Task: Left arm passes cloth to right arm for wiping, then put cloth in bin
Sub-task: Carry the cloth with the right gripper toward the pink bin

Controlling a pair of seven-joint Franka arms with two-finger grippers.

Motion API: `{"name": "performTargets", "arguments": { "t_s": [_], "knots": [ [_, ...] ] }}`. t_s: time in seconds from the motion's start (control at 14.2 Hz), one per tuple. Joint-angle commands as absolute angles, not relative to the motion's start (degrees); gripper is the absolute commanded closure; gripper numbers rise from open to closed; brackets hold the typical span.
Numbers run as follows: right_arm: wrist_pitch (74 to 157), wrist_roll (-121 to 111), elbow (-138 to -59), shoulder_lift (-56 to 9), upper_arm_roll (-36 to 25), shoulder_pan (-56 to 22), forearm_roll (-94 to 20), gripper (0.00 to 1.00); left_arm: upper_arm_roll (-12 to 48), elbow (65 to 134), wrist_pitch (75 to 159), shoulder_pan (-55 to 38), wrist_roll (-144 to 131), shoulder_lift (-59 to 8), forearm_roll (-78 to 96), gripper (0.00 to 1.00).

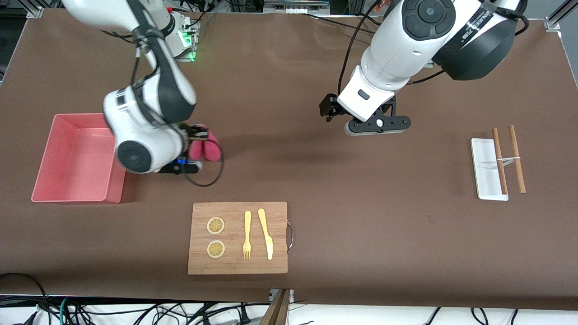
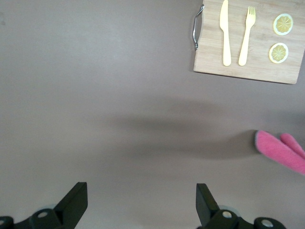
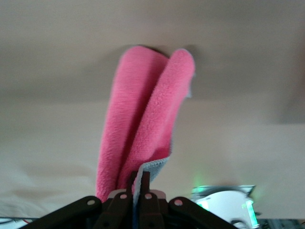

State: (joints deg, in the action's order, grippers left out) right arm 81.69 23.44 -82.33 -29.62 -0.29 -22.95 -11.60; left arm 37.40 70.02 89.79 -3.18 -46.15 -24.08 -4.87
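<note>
My right gripper is shut on the magenta cloth, which hangs folded from it over the brown table beside the pink bin. In the right wrist view the cloth is pinched between the fingertips, its grey underside showing at the edge. The cloth also shows in the left wrist view. My left gripper is open and empty, held above the table's middle; its fingers stand wide apart in the left wrist view.
A wooden cutting board with two lemon slices, a yellow fork and knife lies near the front camera. A small white tray with two brown sticks lies toward the left arm's end.
</note>
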Motion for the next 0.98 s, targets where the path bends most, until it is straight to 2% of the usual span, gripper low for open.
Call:
{"name": "performTargets", "arguments": {
  "t_s": [0.0,0.21,0.35,0.56,0.77,0.91],
  "knots": [
    [80.4,28.0,-81.3,-27.3,1.7,-22.8,-12.4,1.00,37.0,69.4,87.6,-3.0,-43.9,-22.8,-6.2,0.00],
    [71.9,22.4,-81.3,-24.0,-0.3,-21.3,-10.4,1.00,37.0,69.4,87.6,-3.0,-43.9,-22.7,-6.2,0.00],
    [70.1,13.8,-81.4,-23.5,-5.7,-21.3,-8.5,1.00,37.0,69.4,87.6,-2.9,-43.9,-22.7,-6.2,0.00],
    [71.2,-0.1,-81.5,-24.8,-11.5,-20.3,-5.2,1.00,36.4,69.4,87.5,-2.7,-42.5,-22.6,-6.3,0.00],
    [75.7,-0.4,-81.6,-26.5,-11.5,-20.0,-5.8,1.00,36.3,69.3,85.2,-2.6,-40.7,-22.1,-9.1,0.00],
    [79.2,3.3,-81.5,-27.6,-10.2,-21.0,-6.2,1.00,33.7,77.4,88.6,-1.0,-34.7,-15.8,-7.8,0.00]
  ]
}}
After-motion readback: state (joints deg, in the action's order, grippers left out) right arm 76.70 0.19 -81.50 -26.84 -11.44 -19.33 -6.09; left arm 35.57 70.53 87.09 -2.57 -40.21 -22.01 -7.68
